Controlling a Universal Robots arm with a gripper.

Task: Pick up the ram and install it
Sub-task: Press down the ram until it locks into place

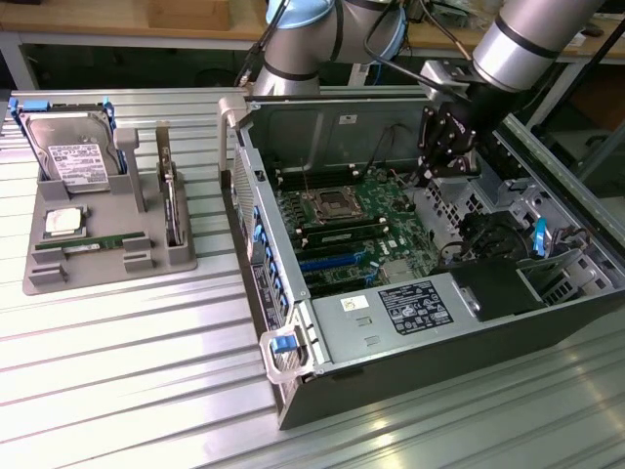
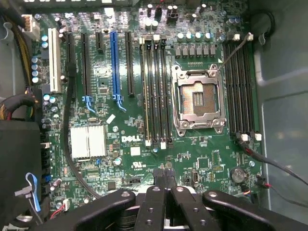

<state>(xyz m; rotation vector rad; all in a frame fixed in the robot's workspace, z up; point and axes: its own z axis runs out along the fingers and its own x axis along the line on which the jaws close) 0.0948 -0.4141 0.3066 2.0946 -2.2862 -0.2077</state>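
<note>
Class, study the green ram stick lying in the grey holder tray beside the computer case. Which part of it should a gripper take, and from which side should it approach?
Judging by its pose, grip the ram near mid-length across its thin faces, coming straight down from above. It lies long and narrow in a slot of the grey holder tray, with what looks like its upper long edge exposed; the slot's walls likely block any sideways approach.

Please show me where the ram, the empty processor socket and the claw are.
ram (image 1: 95, 241): exterior view, middle of the green stick.
processor socket (image 2: 198, 99): wrist view, its open centre.
claw (image 2: 165, 174): wrist view, between the shut fingertips.
</note>
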